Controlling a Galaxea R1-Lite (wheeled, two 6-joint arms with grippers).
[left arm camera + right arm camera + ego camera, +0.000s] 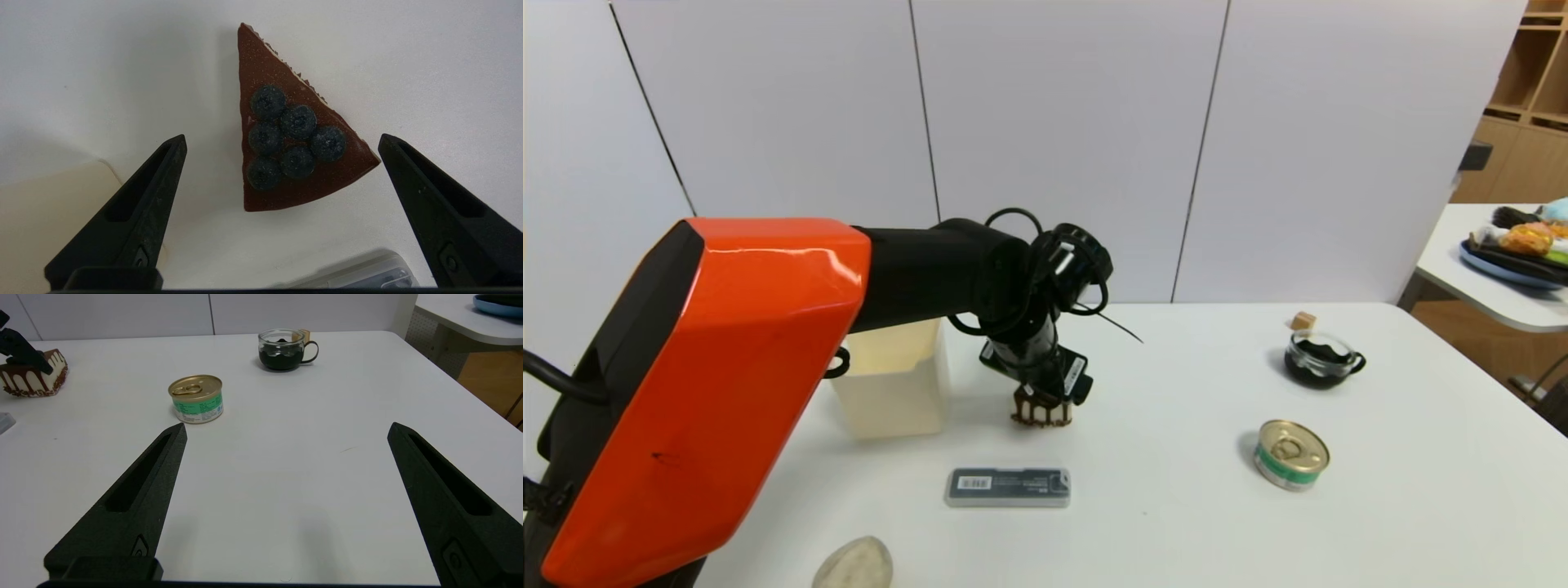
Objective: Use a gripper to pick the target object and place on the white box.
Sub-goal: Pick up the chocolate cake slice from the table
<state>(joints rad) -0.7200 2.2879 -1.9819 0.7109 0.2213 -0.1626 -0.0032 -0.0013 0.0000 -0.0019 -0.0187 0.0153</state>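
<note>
Just beside the white box (894, 380), the cake slice (286, 134) sits on the counter (1176, 457) under the left end effector (282, 179), fingers spread either side, probably lined up to pinch; right end effector (286, 473) idles spread.

target object (286, 139): triangular toy cake slice, chocolate top, six dark berries, drips over white sides, flat on the table just right of the white box | white box (894, 380): cream-white bin, tapered sides, upright, partly hidden by the arm
</note>
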